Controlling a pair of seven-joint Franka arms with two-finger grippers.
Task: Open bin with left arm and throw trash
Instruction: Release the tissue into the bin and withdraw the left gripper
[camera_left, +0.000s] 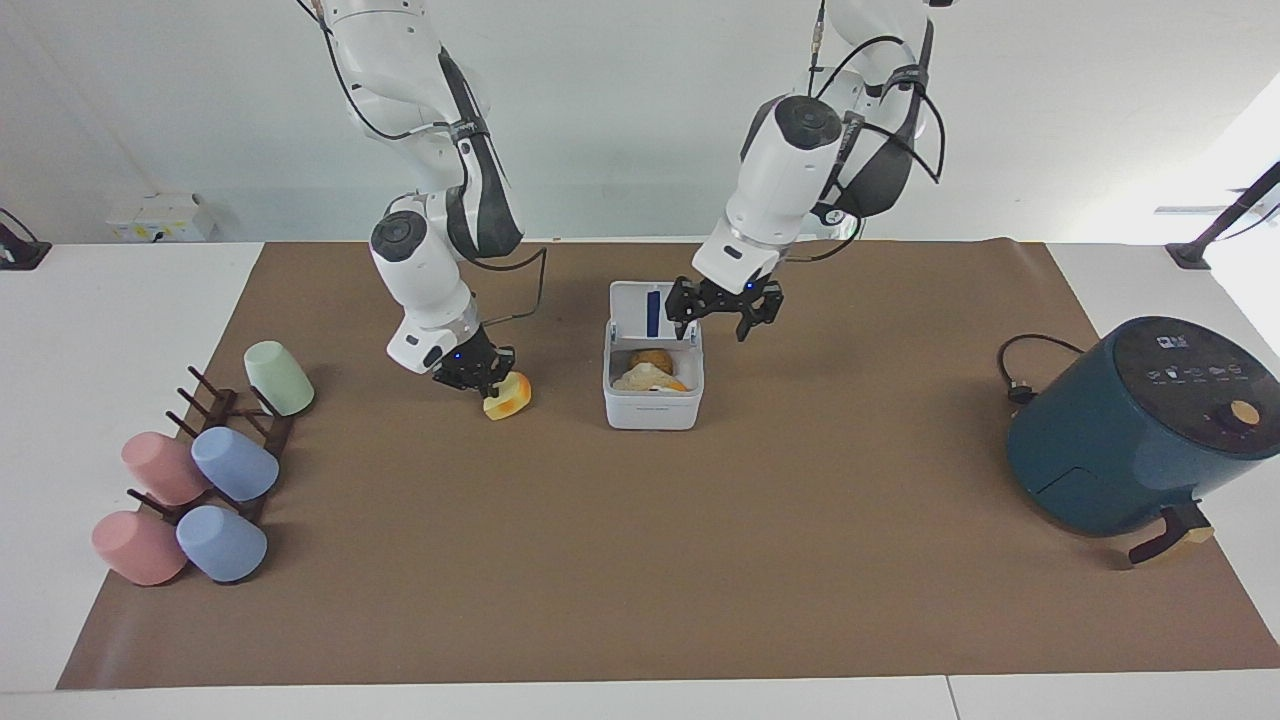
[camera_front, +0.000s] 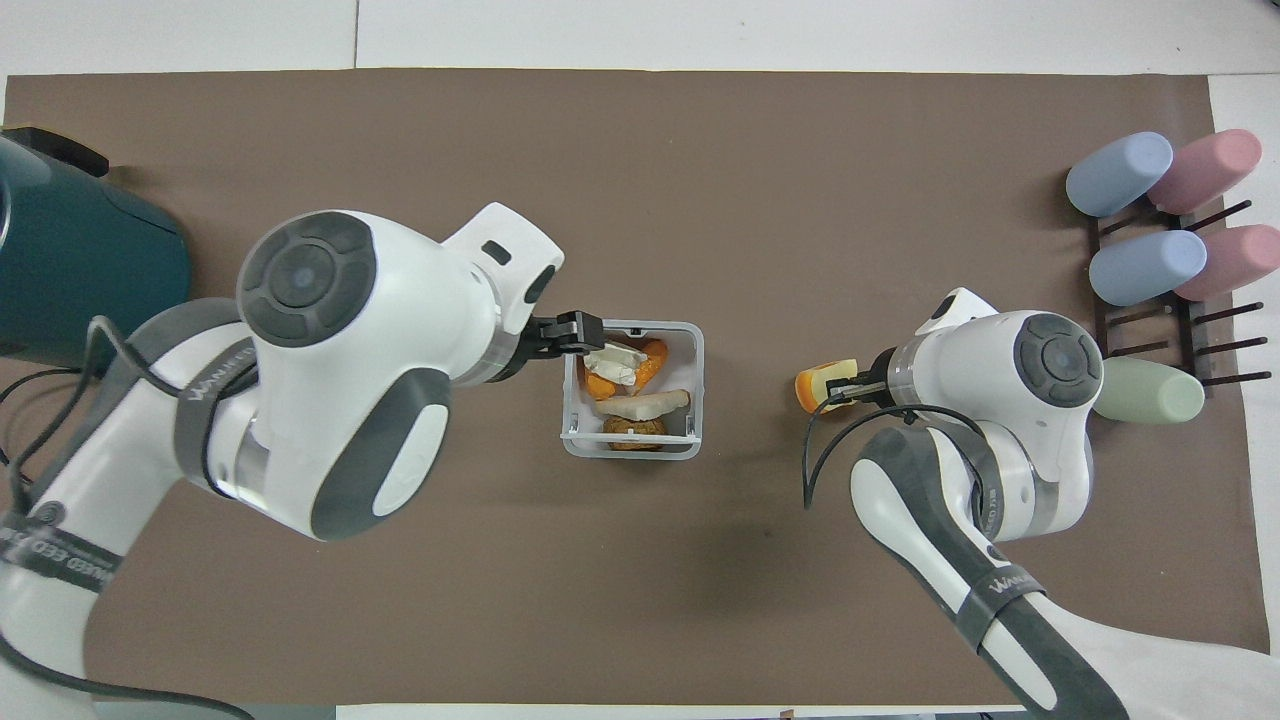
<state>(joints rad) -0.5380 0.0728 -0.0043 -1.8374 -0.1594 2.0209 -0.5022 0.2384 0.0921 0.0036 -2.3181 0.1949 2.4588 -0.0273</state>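
Note:
The white bin (camera_left: 650, 410) stands mid-table with its lid (camera_left: 655, 308) up, blue stripe showing. In the overhead view the bin (camera_front: 697, 392) holds the crumpled white paper wad (camera_front: 613, 362), the cream wedge (camera_front: 645, 405) and orange and brown scraps. My left gripper (camera_left: 722, 318) is open and empty, raised over the bin's rim at the left arm's end; it also shows in the overhead view (camera_front: 575, 335). My right gripper (camera_left: 480, 378) is shut on the yellow-orange block (camera_left: 507, 396), low at the mat beside the bin toward the right arm's end; the block (camera_front: 820, 386) looks tilted.
A dark teal air fryer (camera_left: 1130, 430) with its cable (camera_left: 1020, 375) stands at the left arm's end. A rack of pastel cups (camera_left: 200, 470) lies at the right arm's end, a green cup (camera_left: 278, 378) nearest my right gripper.

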